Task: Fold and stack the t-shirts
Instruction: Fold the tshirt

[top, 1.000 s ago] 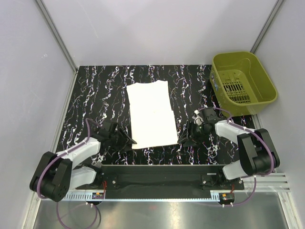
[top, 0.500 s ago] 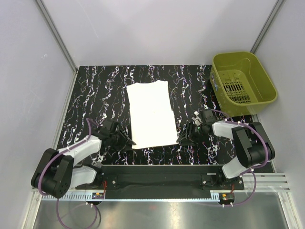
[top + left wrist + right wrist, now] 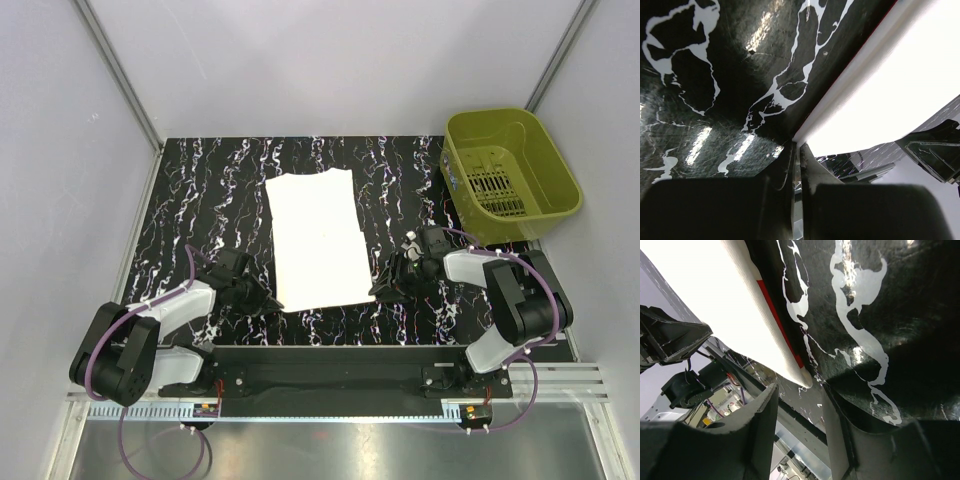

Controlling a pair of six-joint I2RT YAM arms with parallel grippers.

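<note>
The off-white t-shirt (image 3: 315, 240) lies folded into a long rectangle in the middle of the black marbled table (image 3: 200, 200), plain side up. My left gripper (image 3: 268, 300) lies low at its near left corner. In the left wrist view the jaws are pressed together, shut (image 3: 797, 147), with the t-shirt's (image 3: 900, 75) corner running into the tips. My right gripper (image 3: 380, 292) is at the near right corner. In the right wrist view it stands open (image 3: 800, 395), and the cloth corner (image 3: 802, 379) lies just ahead of the gap. A red strip (image 3: 775, 320) shows under the t-shirt's (image 3: 705, 305) edge.
An olive-green basket (image 3: 510, 175) sits at the far right edge of the table. Grey walls enclose the table on three sides. The arms' black mounting rail (image 3: 330, 365) runs along the near edge.
My left gripper's jaws have shut at the shirt's near left corner. My right gripper has edged left, closer to the near right corner. The shirt has not moved.
</note>
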